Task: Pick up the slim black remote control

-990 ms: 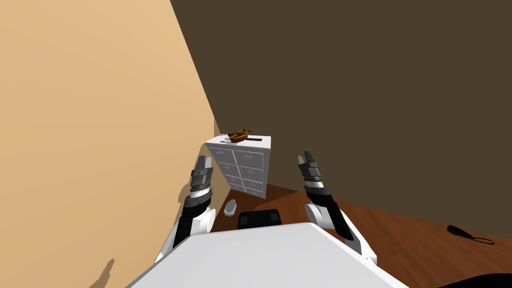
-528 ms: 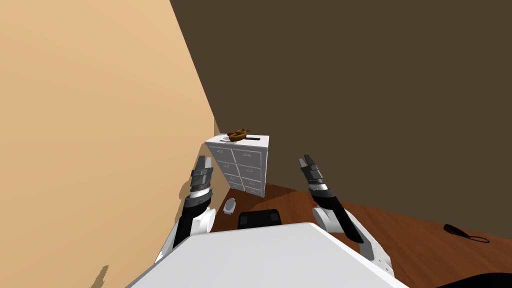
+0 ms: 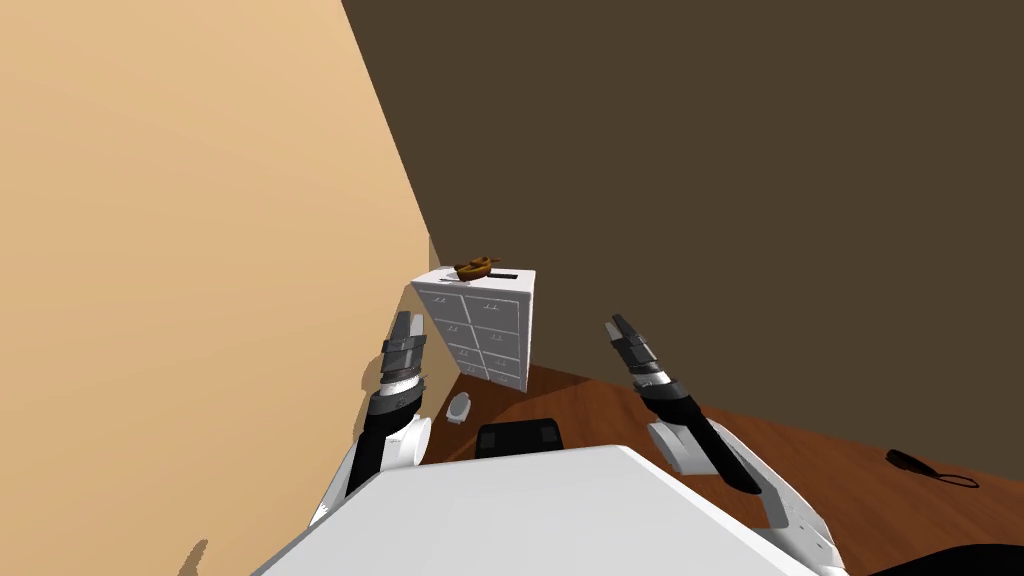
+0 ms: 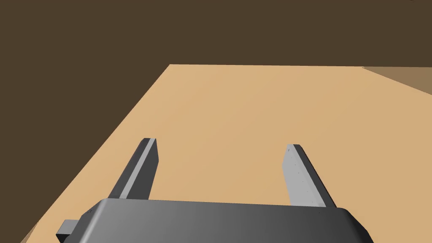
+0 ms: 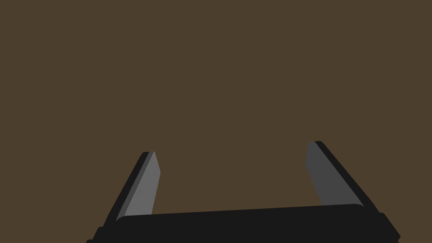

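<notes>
A slim black remote (image 3: 500,276) lies on top of a white chest of drawers (image 3: 487,335) in the room's corner, next to a brown curled object (image 3: 474,267). In the head view my left gripper (image 3: 405,321) is raised short of the chest's left side. My right gripper (image 3: 618,325) is held up to the right of the chest. Both are well below and short of the remote. The left gripper (image 4: 221,144) is open with nothing between its fingers, and so is the right gripper (image 5: 231,148).
A tan wall (image 3: 200,250) runs close on my left and a dark brown wall (image 3: 750,200) stands behind the chest. A small pale rounded object (image 3: 460,410) sits on the wood floor before the chest. A black corded item (image 3: 915,463) lies far right.
My right arm has swung outward to the right, its gripper tilting more to the left. The left arm has stayed put. The chest has shifted slightly with my own small turn.
</notes>
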{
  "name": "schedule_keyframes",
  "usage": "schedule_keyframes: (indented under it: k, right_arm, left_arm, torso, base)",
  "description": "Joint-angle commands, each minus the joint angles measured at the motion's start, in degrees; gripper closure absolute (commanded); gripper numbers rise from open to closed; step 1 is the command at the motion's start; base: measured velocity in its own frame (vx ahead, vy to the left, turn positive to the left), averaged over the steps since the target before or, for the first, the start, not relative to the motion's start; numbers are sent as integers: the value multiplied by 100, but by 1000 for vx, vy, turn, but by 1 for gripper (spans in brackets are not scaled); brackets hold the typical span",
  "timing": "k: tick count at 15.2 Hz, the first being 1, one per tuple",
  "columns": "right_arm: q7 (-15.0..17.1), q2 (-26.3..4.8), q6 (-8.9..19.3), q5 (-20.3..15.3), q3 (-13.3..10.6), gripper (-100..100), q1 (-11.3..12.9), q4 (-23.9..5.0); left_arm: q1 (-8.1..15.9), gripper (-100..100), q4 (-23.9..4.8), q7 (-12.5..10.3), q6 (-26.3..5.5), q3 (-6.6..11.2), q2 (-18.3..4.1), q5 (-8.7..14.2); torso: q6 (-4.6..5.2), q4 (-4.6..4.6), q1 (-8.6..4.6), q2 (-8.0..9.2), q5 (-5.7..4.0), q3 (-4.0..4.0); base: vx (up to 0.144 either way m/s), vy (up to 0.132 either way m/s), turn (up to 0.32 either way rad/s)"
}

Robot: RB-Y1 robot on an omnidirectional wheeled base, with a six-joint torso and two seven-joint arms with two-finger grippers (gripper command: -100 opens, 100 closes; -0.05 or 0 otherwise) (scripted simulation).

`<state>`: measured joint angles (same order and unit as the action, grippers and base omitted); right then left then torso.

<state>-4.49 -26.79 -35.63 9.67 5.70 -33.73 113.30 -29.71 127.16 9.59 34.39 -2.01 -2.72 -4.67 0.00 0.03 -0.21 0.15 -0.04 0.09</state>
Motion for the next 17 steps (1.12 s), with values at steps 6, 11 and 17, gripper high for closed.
schedule_keyframes:
  k: [6,11,17]
  right_arm:
    - [262,-881,-407,41,161,-100,-133,-609]
    - [364,-1538,-552,50,221,-100,-184,-837]
    - [574,-2269,-842,49,329,-100,-284,-1297]
  left_arm:
    - [0,0,0,0,0,0,0,0]
    - [0,0,0,0,0,0,0,0]
    - [0,0,0,0,0,0,0,0]
  torso:
    - [0,0,3,-2,0,-1]
    - [-1,0,2,-2,0,-1]
    - [-2,-2,10,-9,2,-5]
  base:
    - [-32,-33,30]
    - [-31,-33,36]
    - [-17,-18,46]
